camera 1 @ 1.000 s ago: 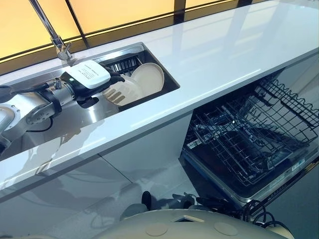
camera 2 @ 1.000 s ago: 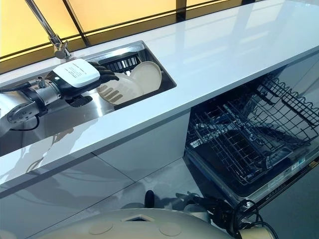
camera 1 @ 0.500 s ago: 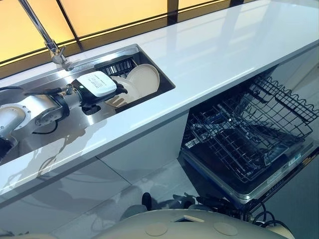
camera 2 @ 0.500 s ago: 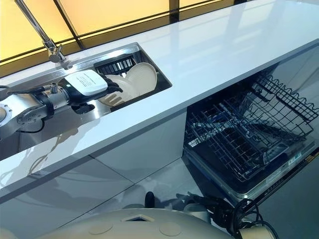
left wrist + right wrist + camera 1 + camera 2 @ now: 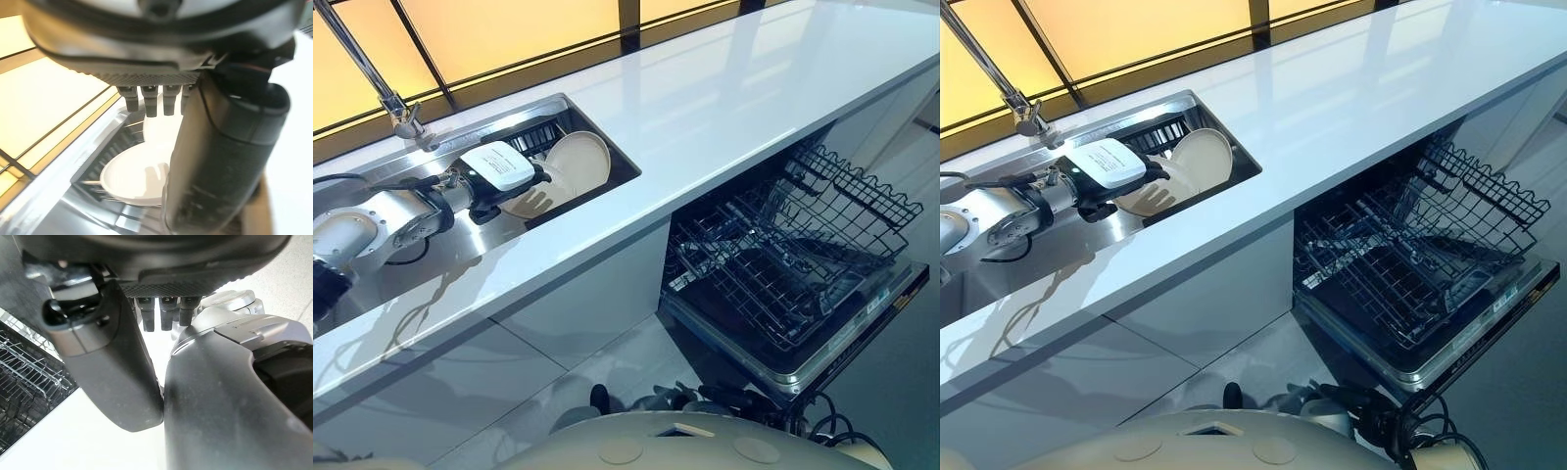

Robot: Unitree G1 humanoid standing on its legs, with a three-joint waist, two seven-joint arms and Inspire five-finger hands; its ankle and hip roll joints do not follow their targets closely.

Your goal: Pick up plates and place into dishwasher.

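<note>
Lower than a second ago, the left hand (image 5: 495, 168) has dropped into the steel sink (image 5: 489, 116) and edged toward the plates; the wider shift of the scene is the camera's own. Its dark fingers (image 5: 538, 176) reach straight over the rim of the nearer cream plate (image 5: 530, 199), with the thumb held apart, so the hand is wide and grips nothing. Whether the fingertips touch that plate I cannot tell. A second cream plate (image 5: 579, 160) leans upright just behind the first, beside a black slotted rack (image 5: 536, 135). The faucet (image 5: 374, 83) rises at the sink's far side. Right of the sink runs the white countertop (image 5: 734, 88). Below it the open dishwasher (image 5: 862, 313) has its wire rack (image 5: 783, 259) pulled out. The right hand (image 5: 166, 284) hangs with relaxed fingers.
</note>
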